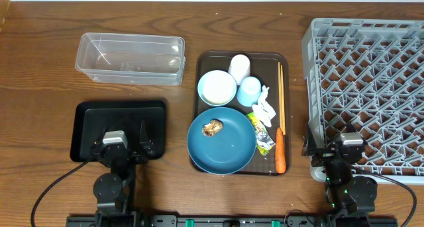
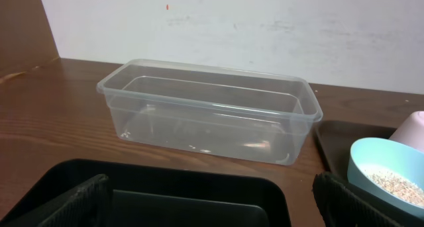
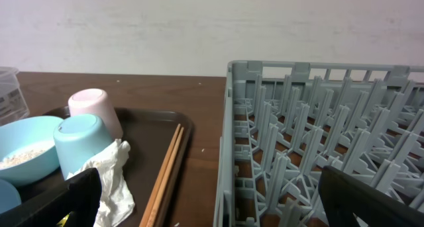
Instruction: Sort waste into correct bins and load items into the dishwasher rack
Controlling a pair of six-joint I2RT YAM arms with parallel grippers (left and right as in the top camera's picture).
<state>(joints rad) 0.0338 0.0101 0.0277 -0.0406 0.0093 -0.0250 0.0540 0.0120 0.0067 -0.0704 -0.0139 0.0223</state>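
Observation:
The dark-blue plate (image 1: 228, 147) holds a brown food lump (image 1: 212, 127). Behind it stand the pale bowl (image 1: 216, 87) with rice (image 2: 397, 181), the white cup (image 1: 239, 66) and the light-blue cup (image 1: 249, 90). The tissue (image 1: 265, 108), foil wrapper (image 1: 263, 137), carrot (image 1: 280, 151) and chopsticks (image 1: 281, 94) lie to their right. The clear tub (image 1: 130, 57) is empty. My left gripper (image 1: 124, 136) is open over the black tray (image 1: 89, 121). My right gripper (image 1: 329, 144) is open at the near-left corner of the grey rack (image 1: 371, 88).
All dishes and waste sit on a dark brown serving tray (image 1: 270, 71) at the table's middle. Bare wooden table lies between the clear tub and the black tray, and between the serving tray and the rack.

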